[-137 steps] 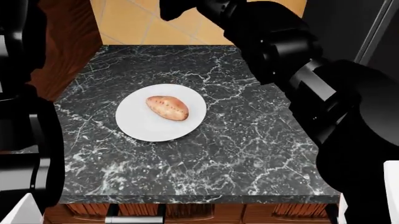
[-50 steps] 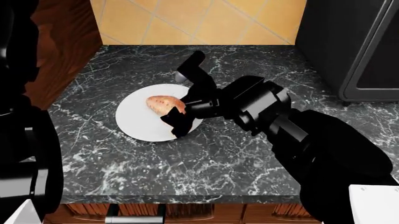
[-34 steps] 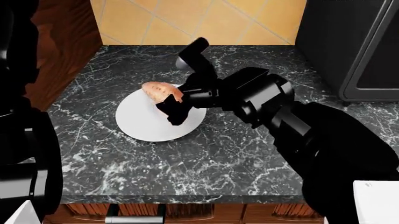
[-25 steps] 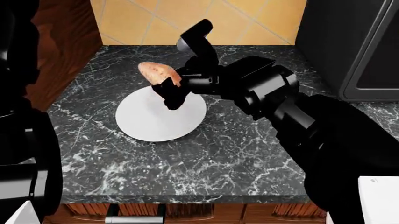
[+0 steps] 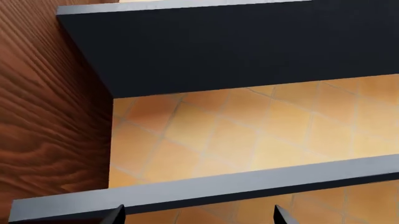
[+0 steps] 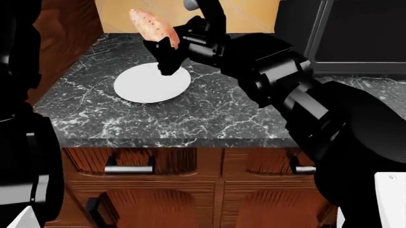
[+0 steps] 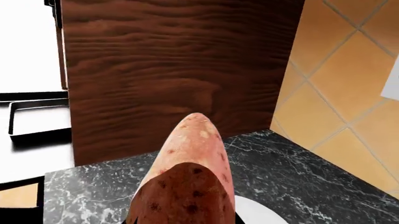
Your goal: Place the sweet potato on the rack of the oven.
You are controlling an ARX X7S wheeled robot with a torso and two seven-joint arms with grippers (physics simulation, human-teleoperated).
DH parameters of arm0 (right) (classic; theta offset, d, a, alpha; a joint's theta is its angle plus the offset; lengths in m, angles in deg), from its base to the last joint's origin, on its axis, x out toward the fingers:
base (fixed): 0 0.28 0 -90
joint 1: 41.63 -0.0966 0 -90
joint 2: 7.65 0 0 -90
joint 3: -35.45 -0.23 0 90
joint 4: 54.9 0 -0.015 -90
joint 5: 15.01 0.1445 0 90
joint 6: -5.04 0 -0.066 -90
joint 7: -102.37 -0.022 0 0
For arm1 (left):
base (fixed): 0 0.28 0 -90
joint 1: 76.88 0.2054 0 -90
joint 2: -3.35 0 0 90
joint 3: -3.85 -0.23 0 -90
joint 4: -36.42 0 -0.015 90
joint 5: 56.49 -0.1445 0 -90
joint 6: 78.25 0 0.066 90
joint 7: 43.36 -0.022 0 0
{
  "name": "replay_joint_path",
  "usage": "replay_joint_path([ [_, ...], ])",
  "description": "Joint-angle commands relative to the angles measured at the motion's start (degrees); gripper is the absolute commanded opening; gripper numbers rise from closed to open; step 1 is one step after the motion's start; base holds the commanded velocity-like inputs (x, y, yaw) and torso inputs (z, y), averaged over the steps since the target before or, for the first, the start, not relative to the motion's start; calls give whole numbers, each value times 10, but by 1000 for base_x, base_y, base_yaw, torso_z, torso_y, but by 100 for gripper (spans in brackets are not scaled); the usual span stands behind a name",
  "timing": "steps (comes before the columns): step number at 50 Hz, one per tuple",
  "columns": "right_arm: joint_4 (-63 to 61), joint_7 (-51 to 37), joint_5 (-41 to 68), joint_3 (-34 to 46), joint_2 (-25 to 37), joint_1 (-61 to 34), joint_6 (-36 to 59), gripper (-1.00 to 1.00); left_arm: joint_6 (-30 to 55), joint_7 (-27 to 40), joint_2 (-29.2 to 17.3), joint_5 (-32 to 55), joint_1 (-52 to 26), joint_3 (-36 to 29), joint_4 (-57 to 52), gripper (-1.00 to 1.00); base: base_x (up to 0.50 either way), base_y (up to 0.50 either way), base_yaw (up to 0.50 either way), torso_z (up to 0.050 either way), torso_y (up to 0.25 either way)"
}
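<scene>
Sweet potato (image 6: pixel 150 25) now lifted clear off white plate (image 6: pixel 136 86), carried well above marble counter (image 6: pixel 209 114); view itself has pulled back, cabinet drawers now showing. Right gripper (image 6: pixel 171 45) clenched on tuber's near end, far end poking out. Left gripper: only two fingertips visible, apart, holding nothing. Pick done; carry to oven remains. Rack partly in sight.

A home kitchen: a black marble worktop (image 6: pixel 209 114) over wooden cupboard doors (image 6: pixel 165 190) with metal handles, orange wall tiles (image 6: pixel 117 14) behind, and a white plate (image 6: pixel 142 85) on the worktop.
</scene>
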Motion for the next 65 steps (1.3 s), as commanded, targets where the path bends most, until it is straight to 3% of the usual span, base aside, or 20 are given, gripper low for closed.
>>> replay_joint_path([
  [1,-3,-38,6,-5,0,4,-52,-100,-1,2,-1,4,3,1,0,100,-395,-406,0,0,0],
  [13,-42,-128,-14,-14,8,19,-164,-100,-4,5,-3,7,10,2,1,100,-435,-125,118,0,0],
  [24,-254,-267,-36,-11,120,18,-186,-100,0,13,-6,11,23,4,-14,100,-139,-7,500,0,0],
  [31,-423,-380,-62,-5,231,5,-188,-100,-4,18,-6,14,35,8,-21,100,-261,-27,479,0,0],
  [37,-521,-447,-85,-10,287,-5,-201,-100,28,31,-5,26,48,12,-72,100,-236,-34,493,0,0],
  [50,-583,-484,-100,-17,309,-4,-212,-100,73,43,-14,44,67,13,-164,100,-8,-1,500,0,0],
  [65,-601,-508,-119,-17,310,9,-222,-100,67,47,-18,45,67,12,-166,100,0,0,500,0,0],
])
